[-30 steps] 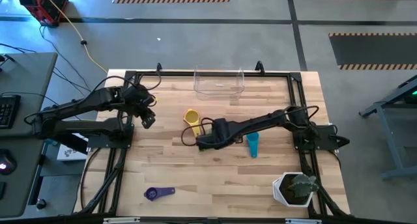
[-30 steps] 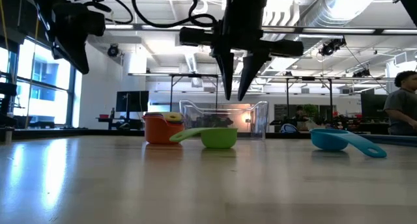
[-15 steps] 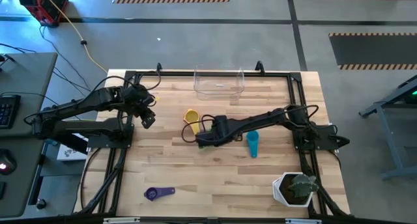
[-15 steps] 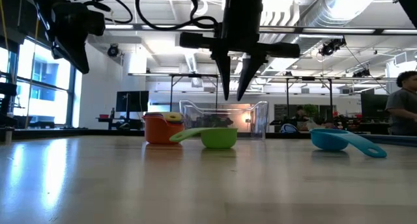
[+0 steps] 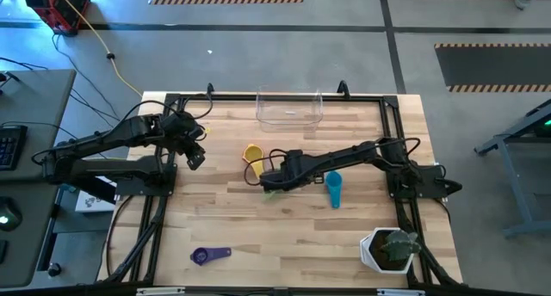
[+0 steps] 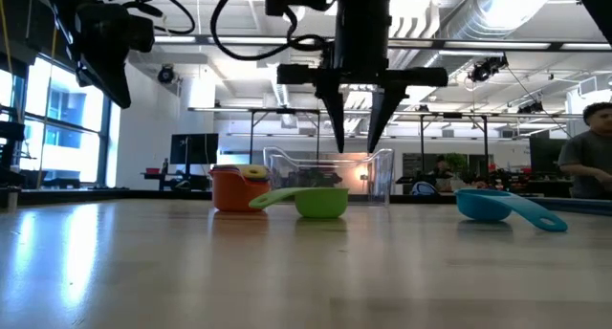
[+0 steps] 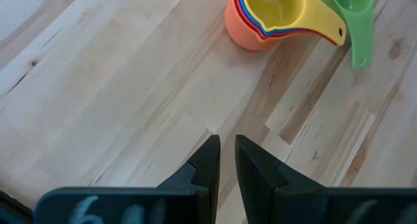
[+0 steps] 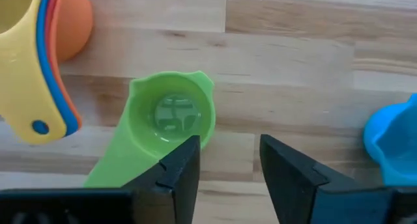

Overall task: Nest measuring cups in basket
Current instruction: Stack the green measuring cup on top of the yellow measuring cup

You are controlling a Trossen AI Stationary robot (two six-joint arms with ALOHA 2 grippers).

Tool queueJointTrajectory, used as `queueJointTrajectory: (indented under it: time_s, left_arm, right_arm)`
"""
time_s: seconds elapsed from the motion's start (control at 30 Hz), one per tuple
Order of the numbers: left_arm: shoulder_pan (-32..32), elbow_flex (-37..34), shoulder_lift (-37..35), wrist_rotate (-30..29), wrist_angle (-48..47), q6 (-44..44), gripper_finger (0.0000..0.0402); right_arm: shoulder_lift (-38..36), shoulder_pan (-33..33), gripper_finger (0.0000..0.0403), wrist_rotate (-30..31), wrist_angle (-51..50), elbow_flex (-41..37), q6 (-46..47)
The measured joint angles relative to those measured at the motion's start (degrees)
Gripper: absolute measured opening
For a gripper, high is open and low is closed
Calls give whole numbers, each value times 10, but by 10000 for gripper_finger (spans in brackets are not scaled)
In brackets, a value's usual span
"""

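Observation:
The green measuring cup (image 8: pixel 172 116) stands upright on the table with its handle raised above the wood, also seen in the low view (image 6: pixel 320 202). My right gripper (image 8: pixel 231 162) is open and hovers above it, pointing down (image 6: pixel 356 142), touching nothing. Just beside it stands a nested stack with the yellow cup (image 7: pixel 273 6) on top and the orange cup (image 6: pixel 232 188) outermost. The teal cup (image 5: pixel 333 190) lies to the right and the purple cup (image 5: pixel 209 255) sits near the table's near edge. The clear basket (image 5: pixel 289 109) rests at the far edge. My left gripper (image 7: pixel 226 159) is shut, raised at the left.
A white plant pot (image 5: pixel 389 249) stands at the near right corner. Black frame rails (image 5: pixel 155 210) run along the table's sides. Bare wood (image 5: pixel 284 236) lies between the cups and the near edge. A person (image 6: pixel 585 157) shows in the room beyond the table.
My right gripper has shifted a little toward the table's far edge and right, staying above the green cup, and the gap between its fingertips has widened. The green cup now shows past it in the high view. No cup has moved.

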Motion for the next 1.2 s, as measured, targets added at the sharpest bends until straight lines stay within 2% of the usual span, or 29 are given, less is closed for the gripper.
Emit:
queueJointTrajectory:
  time_s: [0.27,0.63,1.2]
  left_arm:
    - [0,0,0,0,0,0,37]
    - [0,0,0,0,0,0,37]
    - [0,0,0,0,0,1,37]
  right_arm:
    - [0,-4,152,-20,41,-38,7]
    - [4,-12,152,-13,52,-39,-3]
    - [50,-31,149,-28,93,-39,-50]
